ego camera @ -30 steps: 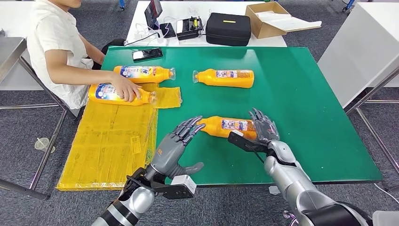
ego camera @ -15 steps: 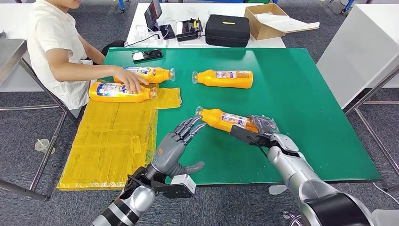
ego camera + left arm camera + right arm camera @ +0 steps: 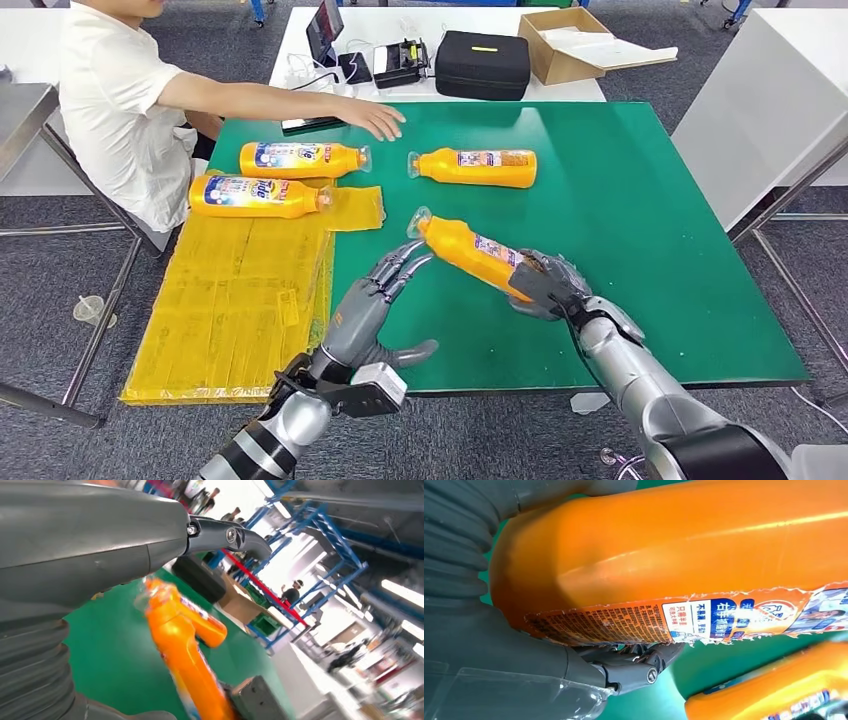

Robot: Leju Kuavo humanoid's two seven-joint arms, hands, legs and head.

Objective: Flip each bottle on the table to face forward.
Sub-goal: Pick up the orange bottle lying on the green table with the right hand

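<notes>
Raised at its cap end since a second ago, the near bottle is held by its base in the right hand, slanting toward the left hand, spread empty beside its cap above the tabletop.

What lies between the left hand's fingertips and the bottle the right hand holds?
Bare green table: head view shows a narrow gap between left hand and held bottle.

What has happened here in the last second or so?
The right hand took hold of the nearest orange plastic bottle by its base and raised it, capped end tilting up and away. The person's hand left the two orange bottles by the yellow sheet and reached across the green table. The left hand stayed open, and the far orange bottle stayed put.
</notes>
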